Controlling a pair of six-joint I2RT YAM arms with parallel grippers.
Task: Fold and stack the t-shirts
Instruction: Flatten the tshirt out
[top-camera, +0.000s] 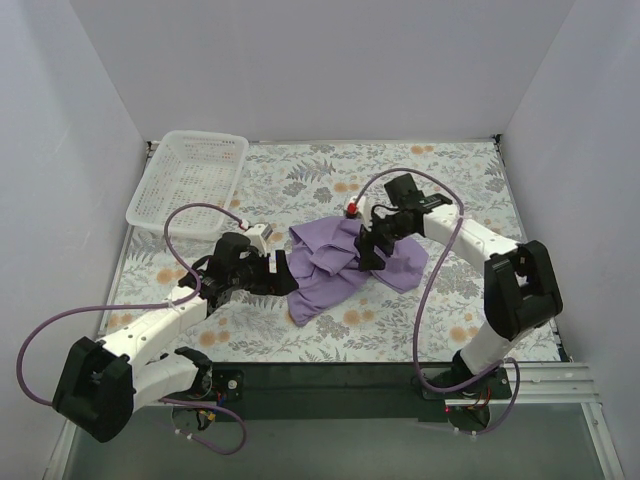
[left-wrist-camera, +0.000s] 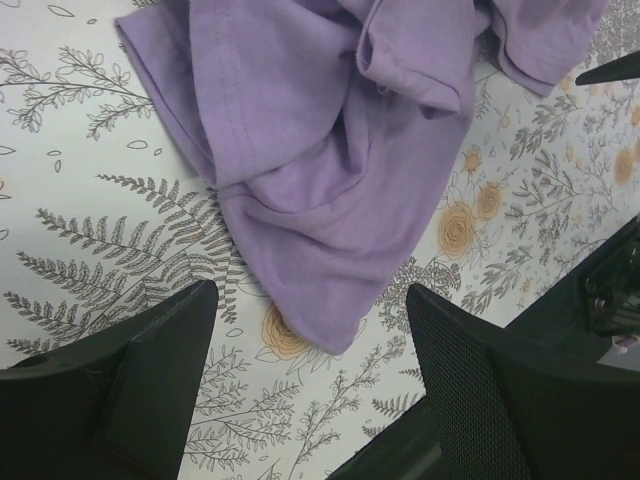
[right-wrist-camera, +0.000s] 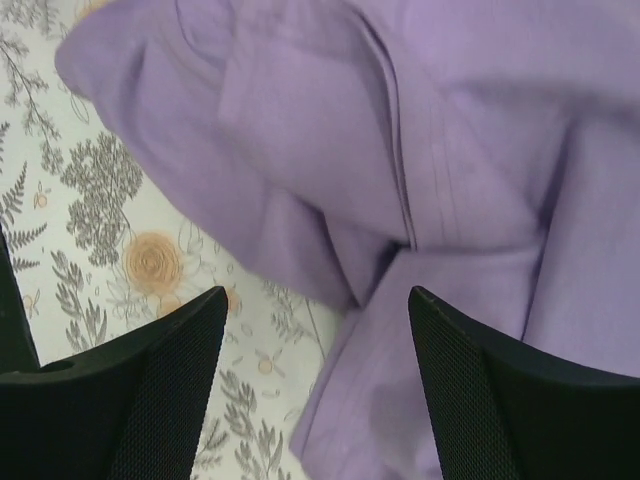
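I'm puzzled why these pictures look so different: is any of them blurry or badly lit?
Top external view: even, soft light, purple t-shirt crisp, faint shadows only. Left wrist view: fabric and floral tablecloth sharp, black fingers dark. Right wrist view: the shirt looks softer, slightly blurred.

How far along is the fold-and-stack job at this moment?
Done: nothing visible; the lavender-purple cotton t-shirt lies crumpled on the floral-patterned table. In hand: the left gripper and right gripper, both open, hover at the cloth, gripping nothing. Left: spreading flat, folding, stacking.
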